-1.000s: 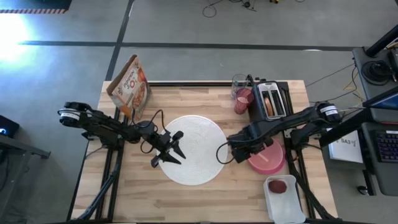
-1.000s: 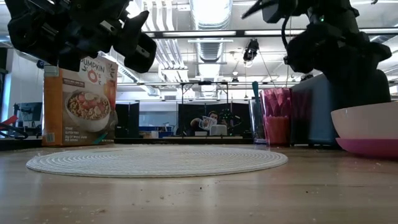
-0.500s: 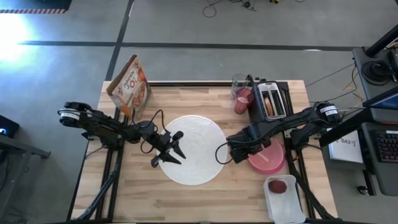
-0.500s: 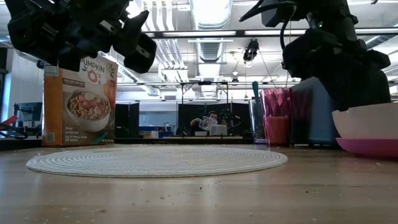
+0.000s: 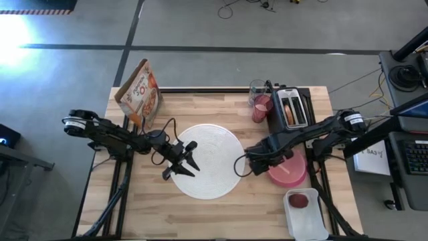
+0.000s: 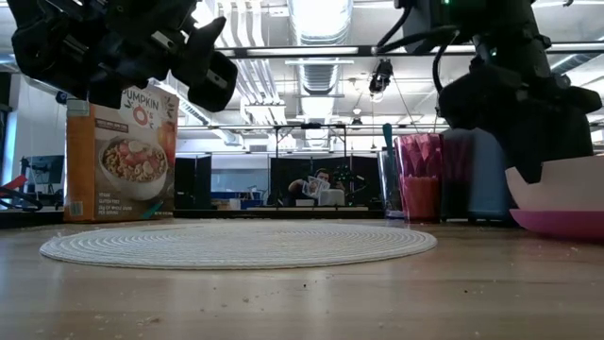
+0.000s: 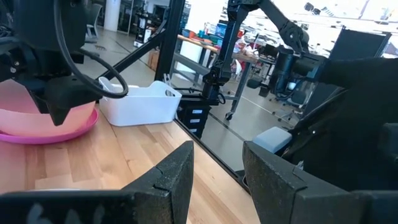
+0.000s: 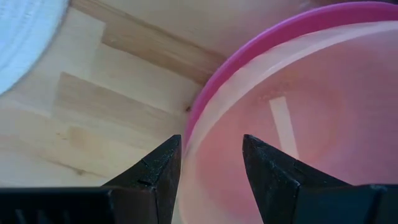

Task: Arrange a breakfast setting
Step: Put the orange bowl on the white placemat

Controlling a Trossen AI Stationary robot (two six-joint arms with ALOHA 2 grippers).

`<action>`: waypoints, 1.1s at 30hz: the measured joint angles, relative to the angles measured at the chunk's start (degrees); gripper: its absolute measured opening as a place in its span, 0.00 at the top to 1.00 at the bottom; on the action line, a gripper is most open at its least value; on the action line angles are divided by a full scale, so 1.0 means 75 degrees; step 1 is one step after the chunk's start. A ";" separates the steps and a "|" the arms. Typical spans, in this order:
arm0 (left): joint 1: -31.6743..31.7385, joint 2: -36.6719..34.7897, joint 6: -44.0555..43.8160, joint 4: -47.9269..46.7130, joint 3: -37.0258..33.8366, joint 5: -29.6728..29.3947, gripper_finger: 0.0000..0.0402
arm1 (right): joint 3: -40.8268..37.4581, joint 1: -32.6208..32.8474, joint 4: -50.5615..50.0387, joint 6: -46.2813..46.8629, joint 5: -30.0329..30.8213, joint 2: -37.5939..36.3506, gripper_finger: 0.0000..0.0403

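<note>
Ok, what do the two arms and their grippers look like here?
Both arms are black and slim-jointed, each with a light silver cap near the shoulder and a loose black cable looping beside the wrist. The left gripper and right gripper each have two dark, wedge-shaped fingers.

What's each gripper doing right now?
Left gripper: open, empty, above the large white round disc.
Right gripper: open, straddling the translucent peach bowl rim, not yet gripping.

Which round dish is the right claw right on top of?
The peach bowl sitting on the magenta plate; the big white disc lies apart, in the table's middle.
</note>
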 joint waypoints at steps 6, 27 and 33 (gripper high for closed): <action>0.0000 0.0000 -0.0002 -0.0016 0.0000 -0.0012 0.69 | -0.0158 0.0000 0.0016 -0.0017 -0.0006 0.0000 0.64; 0.0000 0.0000 -0.0037 -0.0022 0.0000 -0.0138 0.69 | -0.0115 0.0000 -0.0081 -0.0798 -0.0863 -0.0004 0.98; 0.0000 0.0000 -0.0072 0.0000 0.0023 -0.0158 0.69 | 0.0571 0.0035 -0.0172 -0.1278 -0.1290 -0.0044 0.98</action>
